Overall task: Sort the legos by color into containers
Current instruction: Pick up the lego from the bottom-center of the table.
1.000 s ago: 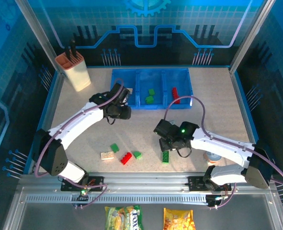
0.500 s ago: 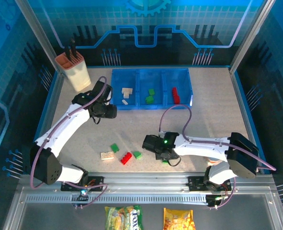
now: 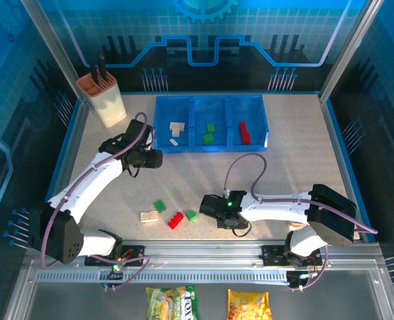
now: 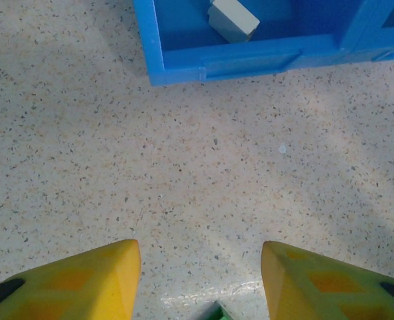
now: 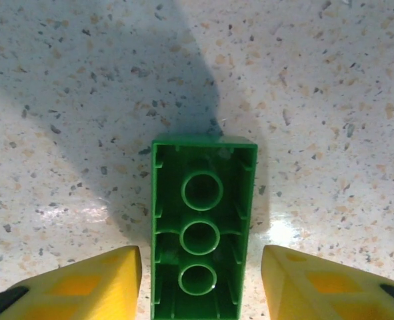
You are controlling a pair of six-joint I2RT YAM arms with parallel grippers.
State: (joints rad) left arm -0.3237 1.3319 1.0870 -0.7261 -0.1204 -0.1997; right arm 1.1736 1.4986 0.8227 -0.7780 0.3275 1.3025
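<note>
Right tool [image 5: 200, 280]: your fingers stand moderately apart and straddle a green brick [image 5: 202, 227]. The brick lies studs-down on the table [image 5: 330, 100], hollow underside up, its long axis running toward 12 o'clock from the fingertips. A thin gap shows on each side, so neither finger touches it.

From the top camera, the right tool [image 3: 213, 208] sits low over the near part of the table. Four loose bricks lie near it at 9 o'clock: a green one [image 3: 191, 215], a red one [image 3: 176, 220], a cream one [image 3: 149, 216] and another green one [image 3: 159, 205]. The blue tray [image 3: 210, 149] is well apart at 12 o'clock. It holds cream pieces [image 3: 176, 128] in the left bin, green [image 3: 210, 133] in the middle and red [image 3: 244, 132] in the right.

Left tool [image 4: 200, 267]: your fingers are parted over bare table and grip nothing. The tray's near wall [image 4: 250, 57] lies at 12 o'clock, with a cream brick [image 4: 233, 19] inside it.
</note>
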